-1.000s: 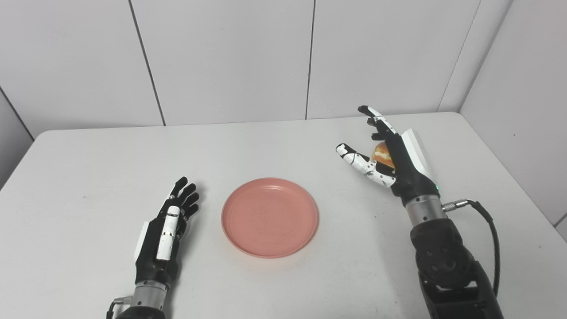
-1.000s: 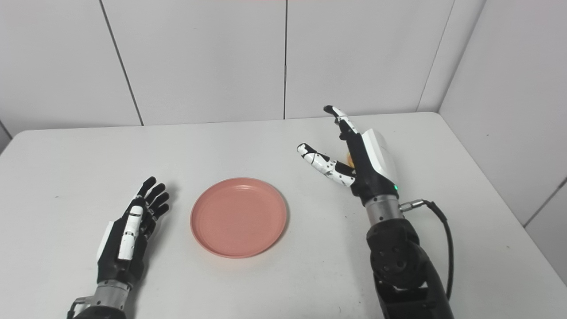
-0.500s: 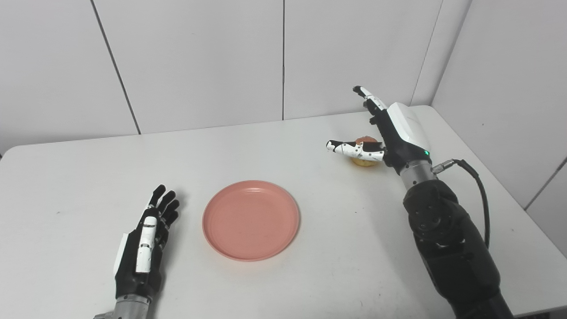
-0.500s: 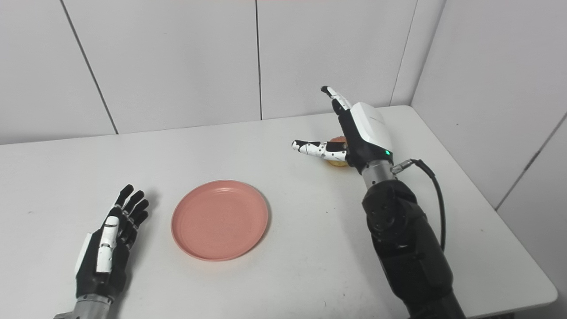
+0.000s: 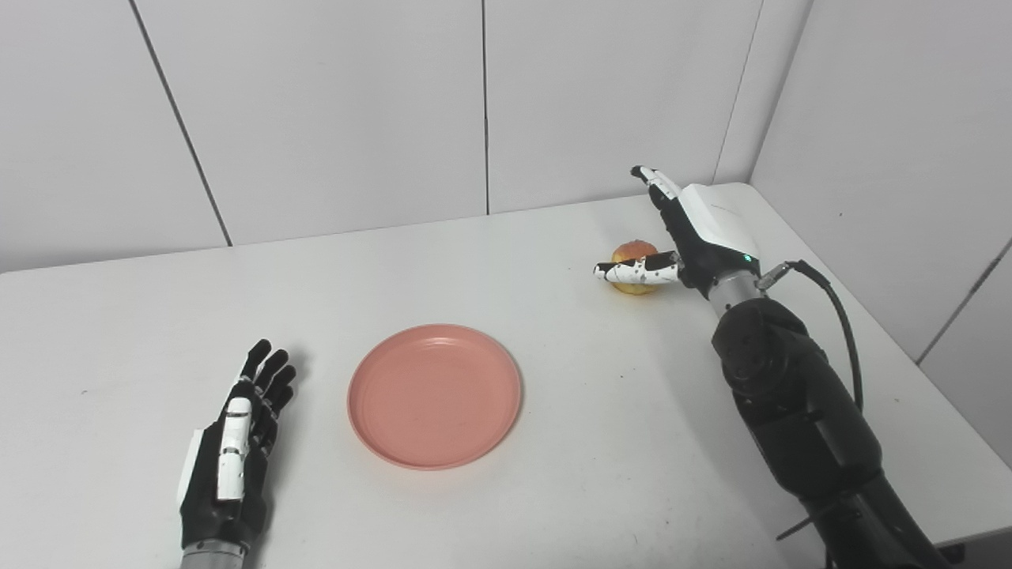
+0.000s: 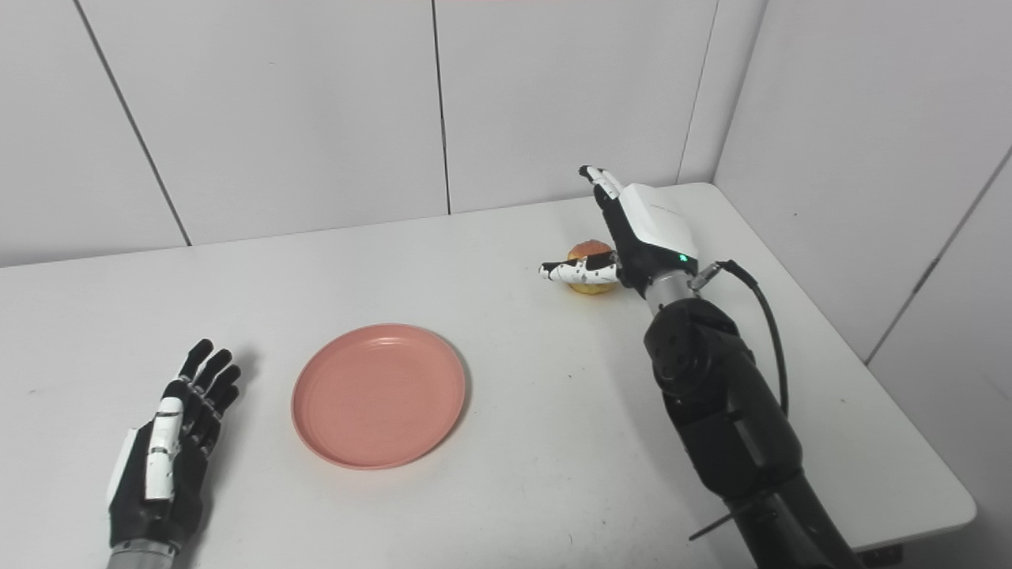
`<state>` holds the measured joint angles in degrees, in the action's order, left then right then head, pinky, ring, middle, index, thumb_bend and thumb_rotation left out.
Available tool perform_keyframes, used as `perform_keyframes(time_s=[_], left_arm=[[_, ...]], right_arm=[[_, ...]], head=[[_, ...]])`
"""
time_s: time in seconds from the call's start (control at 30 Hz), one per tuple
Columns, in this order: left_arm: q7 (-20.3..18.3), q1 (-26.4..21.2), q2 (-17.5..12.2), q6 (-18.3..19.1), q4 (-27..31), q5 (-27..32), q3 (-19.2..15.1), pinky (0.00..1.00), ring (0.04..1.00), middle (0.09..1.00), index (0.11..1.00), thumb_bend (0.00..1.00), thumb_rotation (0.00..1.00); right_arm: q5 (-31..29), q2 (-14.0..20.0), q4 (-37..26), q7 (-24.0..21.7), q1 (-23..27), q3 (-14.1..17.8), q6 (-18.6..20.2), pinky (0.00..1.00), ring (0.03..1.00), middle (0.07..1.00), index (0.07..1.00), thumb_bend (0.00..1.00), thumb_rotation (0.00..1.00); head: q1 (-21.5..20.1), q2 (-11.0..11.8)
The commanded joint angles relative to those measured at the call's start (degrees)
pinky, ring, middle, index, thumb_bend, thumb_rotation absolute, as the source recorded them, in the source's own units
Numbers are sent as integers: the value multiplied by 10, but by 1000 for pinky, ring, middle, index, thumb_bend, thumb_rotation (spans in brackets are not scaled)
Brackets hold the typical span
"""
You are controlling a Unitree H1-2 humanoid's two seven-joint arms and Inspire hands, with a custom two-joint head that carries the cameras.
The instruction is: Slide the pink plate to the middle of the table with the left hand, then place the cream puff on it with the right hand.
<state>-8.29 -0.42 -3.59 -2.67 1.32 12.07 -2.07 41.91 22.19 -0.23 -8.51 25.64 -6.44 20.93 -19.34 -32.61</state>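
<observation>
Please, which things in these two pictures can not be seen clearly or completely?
- Cream puff: in both views the right hand and its thumb cover its near side, so contact cannot be judged.
- Left hand: mainly its thumb side shows; its palm side faces the plate.
- Pink plate: its underside is hidden.
- Right arm: cut off by the bottom edge.

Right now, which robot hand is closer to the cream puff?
The right hand. It is open right beside the cream puff, thumb across its front. The left hand rests far away on the table, on the other side of the pink plate.
</observation>
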Motion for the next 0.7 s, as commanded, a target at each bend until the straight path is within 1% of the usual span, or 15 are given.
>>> perform_keyframes(time_s=[0.0,0.2,0.37,0.5,0.67], left_arm=[[-5,37,-10,4,-24,0,-5,953,922,926,908,357,996],[-5,40,-11,10,-17,4,-4,954,918,922,905,366,985],[-4,41,-12,10,-14,1,-3,960,921,925,909,362,999],[-5,41,-12,7,-16,2,-4,957,917,920,905,371,972],[-3,42,-13,12,-10,3,-3,957,916,921,905,373,963]], right_arm=[[10,16,0,7,34,-2,0,699,878,959,932,803,415],[17,22,30,8,46,-13,1,702,866,952,927,816,434],[16,24,60,8,58,-21,-1,718,866,941,916,822,428],[11,23,87,10,69,-25,-4,713,869,938,912,830,428],[2,18,130,23,82,-29,-16,728,879,943,910,836,418]], head=[[1,-2],[1,-6],[3,-9],[3,-11],[4,-15]])
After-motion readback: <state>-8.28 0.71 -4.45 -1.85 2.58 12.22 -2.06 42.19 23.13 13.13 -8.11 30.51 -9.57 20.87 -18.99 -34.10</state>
